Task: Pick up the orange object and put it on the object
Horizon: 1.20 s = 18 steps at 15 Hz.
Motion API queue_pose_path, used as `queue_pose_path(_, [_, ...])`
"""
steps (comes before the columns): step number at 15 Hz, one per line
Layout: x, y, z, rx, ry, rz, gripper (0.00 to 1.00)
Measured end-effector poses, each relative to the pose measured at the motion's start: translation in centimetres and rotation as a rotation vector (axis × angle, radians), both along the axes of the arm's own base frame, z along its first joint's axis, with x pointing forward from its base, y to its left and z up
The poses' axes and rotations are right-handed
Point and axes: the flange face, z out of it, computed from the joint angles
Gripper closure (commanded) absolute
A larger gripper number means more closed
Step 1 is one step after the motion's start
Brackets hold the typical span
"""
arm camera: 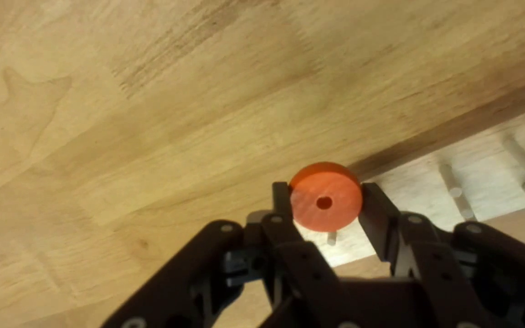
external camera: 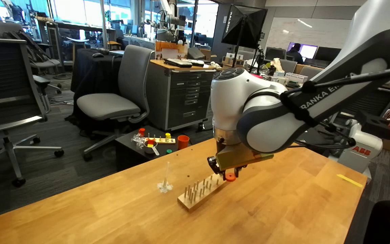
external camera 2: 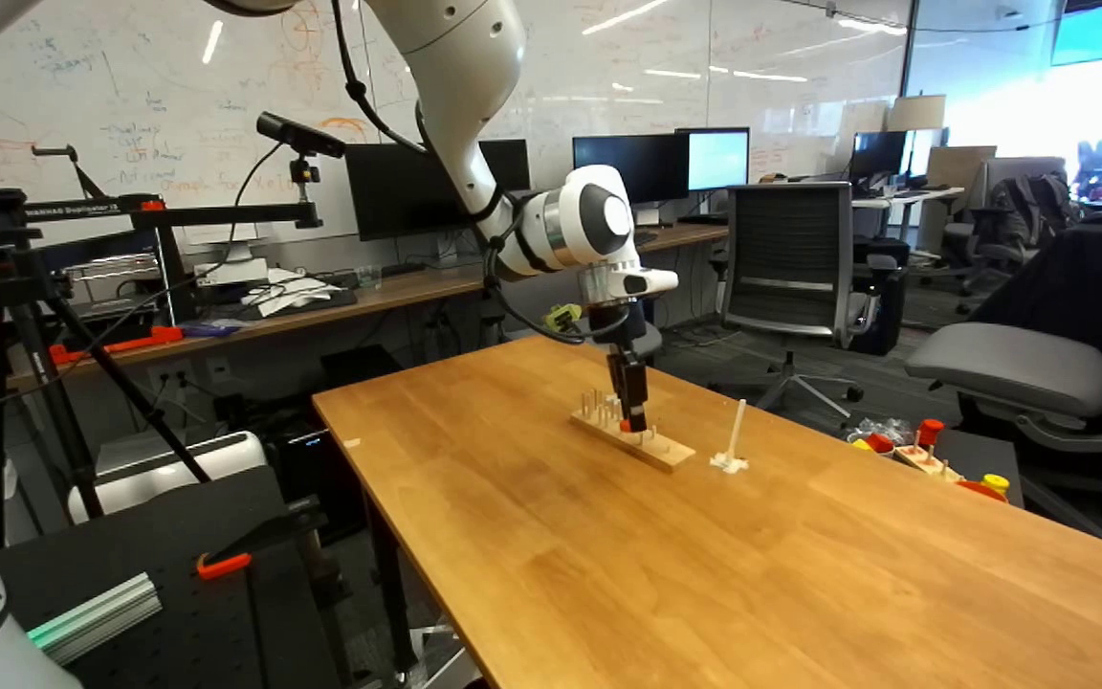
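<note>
Stick (external camera: 167,174), thin, pale and upright, stands in a whitish clump (external camera: 165,188) at left on the brown wooden table (external camera: 141,213) in an exterior view. Next rightward: a narrow pale wooden strip (external camera: 204,195) set with thin upright pegs, then the black two-fingered gripper (external camera: 230,175). Its fingers (arm camera: 376,209) stand partway apart, clamped on a small flat round orange-red disc (arm camera: 326,216). The wrist view shows both contacts and the disc over one end of the strip; contact with a peg cannot be told. In an exterior view the facing finger (external camera 2: 634,392) leaves only the disc's edge showing.
</note>
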Motion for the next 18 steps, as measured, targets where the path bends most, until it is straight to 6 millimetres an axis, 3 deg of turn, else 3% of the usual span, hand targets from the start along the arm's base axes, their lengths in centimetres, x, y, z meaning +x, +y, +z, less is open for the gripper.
queue_pose_path(6, [-0.46, 0.07, -0.65, -0.03, 0.164, 0.272, 0.82])
queue_pose_path(7, [-0.35, 0.13, -0.49, -0.031, 0.18, 0.306, 0.58])
queue_pose_path(11, [-0.44, 0.0, -0.71, -0.031, 0.185, 0.307, 0.58])
queue_pose_path(12, [-0.46, -0.01, -0.76, -0.031, 0.186, 0.307, 0.83])
queue_pose_path(18, [-0.3, -0.71, -1.08, -0.038, 0.184, 0.299, 0.83])
